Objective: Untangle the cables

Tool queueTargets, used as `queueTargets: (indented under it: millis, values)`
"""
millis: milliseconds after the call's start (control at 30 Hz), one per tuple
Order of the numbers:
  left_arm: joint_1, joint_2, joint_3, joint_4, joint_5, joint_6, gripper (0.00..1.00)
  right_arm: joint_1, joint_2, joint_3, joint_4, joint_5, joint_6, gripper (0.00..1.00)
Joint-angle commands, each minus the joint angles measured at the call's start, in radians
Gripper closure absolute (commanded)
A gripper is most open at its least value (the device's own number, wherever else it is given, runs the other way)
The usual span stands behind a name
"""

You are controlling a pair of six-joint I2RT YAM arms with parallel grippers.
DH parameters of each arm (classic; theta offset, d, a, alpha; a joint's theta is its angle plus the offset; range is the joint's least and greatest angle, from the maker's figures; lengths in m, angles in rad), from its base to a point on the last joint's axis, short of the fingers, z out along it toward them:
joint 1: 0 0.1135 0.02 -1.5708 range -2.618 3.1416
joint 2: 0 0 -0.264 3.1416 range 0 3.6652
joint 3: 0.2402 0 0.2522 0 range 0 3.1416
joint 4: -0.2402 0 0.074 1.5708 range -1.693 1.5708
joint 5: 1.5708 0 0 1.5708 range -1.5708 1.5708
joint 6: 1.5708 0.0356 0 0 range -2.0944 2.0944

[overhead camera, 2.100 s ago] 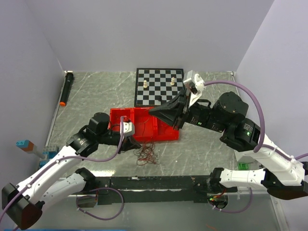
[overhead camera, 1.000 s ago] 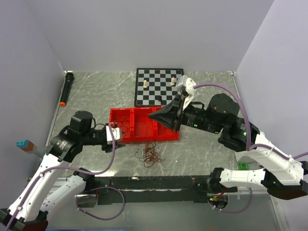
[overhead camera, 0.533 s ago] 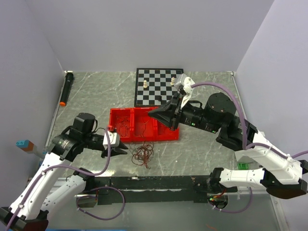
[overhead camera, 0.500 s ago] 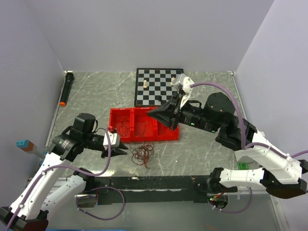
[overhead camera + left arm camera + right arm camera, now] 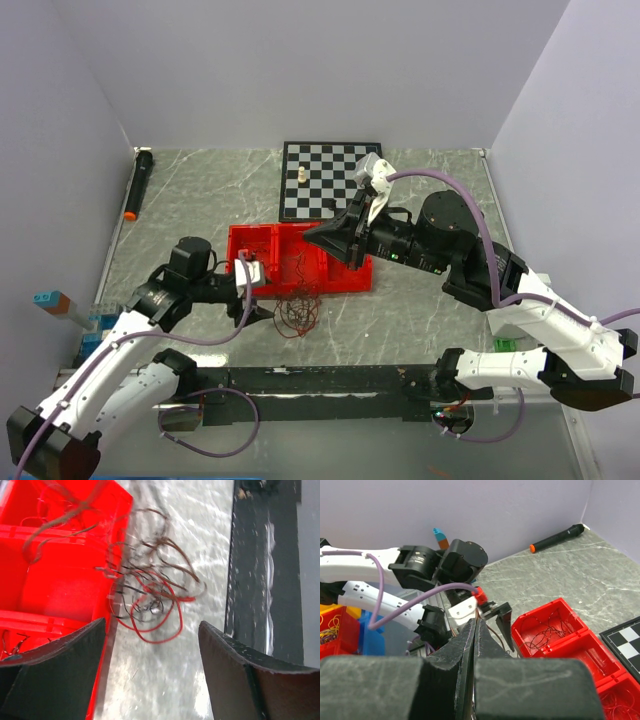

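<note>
The cables (image 5: 297, 315) are a fist-sized tangle of thin red and dark brown wires hanging from my right gripper above the marble table, in front of a red bin (image 5: 240, 240). In the left wrist view the cables (image 5: 150, 595) lie just ahead of my left gripper (image 5: 150, 680), which is open with nothing between its fingers. From above, the left gripper (image 5: 268, 298) sits just left of the tangle. My right gripper (image 5: 308, 232) hovers over the bin. Its jaws (image 5: 477, 621) are shut on a thin brown strand that runs up from the tangle.
The red bin (image 5: 545, 611) has several compartments holding loose wires. A chessboard (image 5: 325, 180) with a few pieces lies behind it. A black microphone (image 5: 136, 185) lies at the far left. A black rail (image 5: 320, 380) runs along the near edge.
My left gripper has moved a little left and opened wider. The tangle has shifted slightly left, toward the bin. The right gripper has drifted a little left, still shut.
</note>
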Motion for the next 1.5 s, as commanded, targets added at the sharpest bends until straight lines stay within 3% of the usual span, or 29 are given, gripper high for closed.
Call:
queueTargets:
  millis: [0,267,367,500,533,800,1167,1467]
  values:
    - [-0.005,0.001,-0.036,0.232,0.003,-0.22,0.21,0.007,-0.012,0.045,0.059,-0.011,-0.009,1.0]
    - [-0.005,0.012,-0.049,0.338,0.21,-0.381,0.27,0.007,-0.023,0.026,0.079,-0.017,0.005,1.0]
    - [-0.005,0.015,-0.058,0.34,0.246,-0.386,0.47,0.009,-0.027,0.022,0.085,-0.016,0.007,1.0]
    - [-0.005,0.007,-0.047,0.216,0.22,-0.253,0.93,0.009,-0.044,0.022,0.071,0.004,-0.001,1.0]
    - [-0.005,0.006,-0.047,0.191,0.202,-0.233,0.95,0.007,-0.049,0.023,0.065,0.012,-0.004,1.0]
    - [-0.005,-0.026,-0.067,0.114,0.136,-0.104,0.99,0.007,-0.081,0.042,0.018,0.059,-0.021,1.0]
    - [-0.005,-0.056,-0.132,-0.117,-0.165,0.459,0.99,0.007,-0.153,0.183,-0.108,0.269,-0.159,1.0]
    - [-0.005,-0.091,-0.204,-0.166,-0.254,0.559,0.99,0.007,-0.19,0.261,-0.122,0.457,-0.242,1.0]
